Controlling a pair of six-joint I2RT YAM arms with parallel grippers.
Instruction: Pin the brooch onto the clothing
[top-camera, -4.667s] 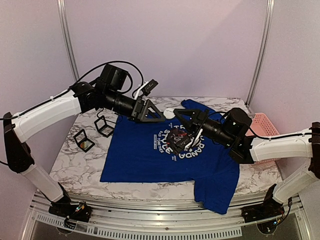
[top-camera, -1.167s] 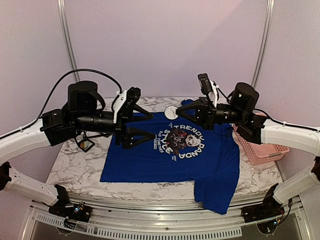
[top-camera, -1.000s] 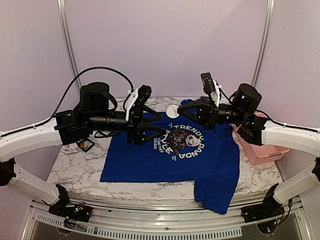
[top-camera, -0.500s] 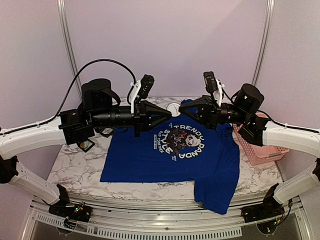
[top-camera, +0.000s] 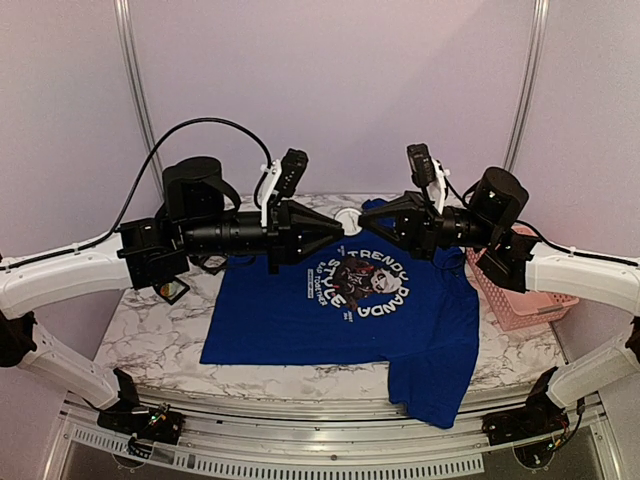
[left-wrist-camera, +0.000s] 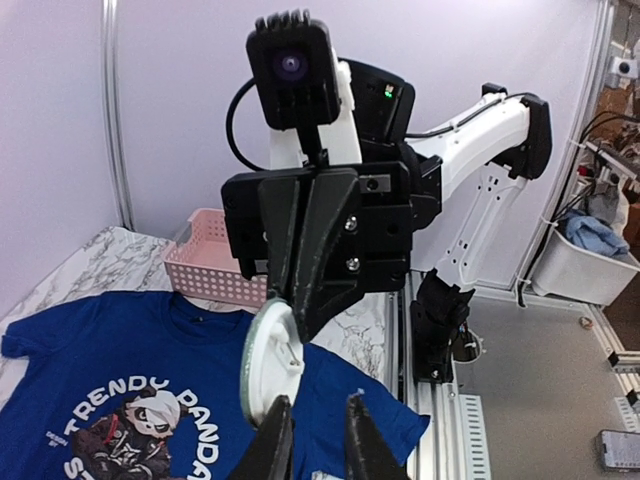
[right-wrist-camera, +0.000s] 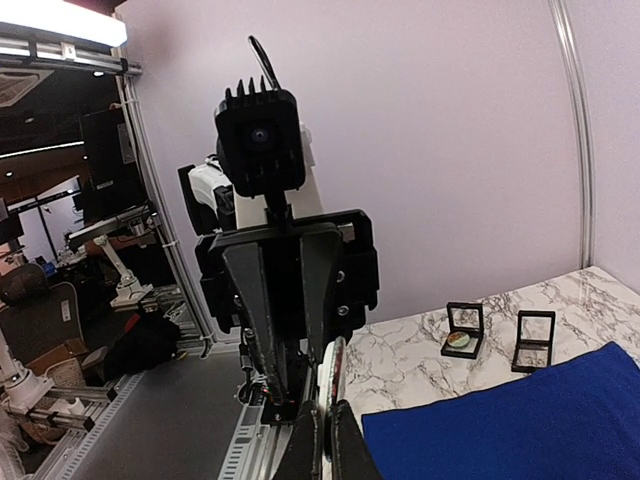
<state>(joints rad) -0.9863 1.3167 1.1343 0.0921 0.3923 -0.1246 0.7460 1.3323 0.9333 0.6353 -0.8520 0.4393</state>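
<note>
1. Both arms were raised above the table (top-camera: 160, 330); the two grippers pointed at each other, their tips meeting in the air over the middle of the shirt (top-camera: 290, 320).
2. Right gripper (right-wrist-camera: 322, 425): fingers pressed together on the rim of the brooch (left-wrist-camera: 262, 355); we recorded it as clamped.
3. Brooch: held upright in the air between the two grippers; a round disc, white on the face we saw, greenish at the edge, with a small tab on that face.
4. Left gripper (left-wrist-camera: 317, 405): narrow, with only a slim gap between the fingers; its tips stood just beside the lower rim of the brooch; we could not tell whether they gripped any part of it.
5. Shirt: blue, lying flat on the table with the panda print (top-camera: 362, 282) facing up; one corner hung over the near edge; both grippers were above it.
6. A pink basket (left-wrist-camera: 205, 260) stood at the right side of the table, just beside the shirt.
7. Two open black boxes (right-wrist-camera: 532, 340) stood on the left part of the table, apart from the shirt; one held a small greenish-gold item (right-wrist-camera: 457, 341); we could not make out what the other held.
</note>
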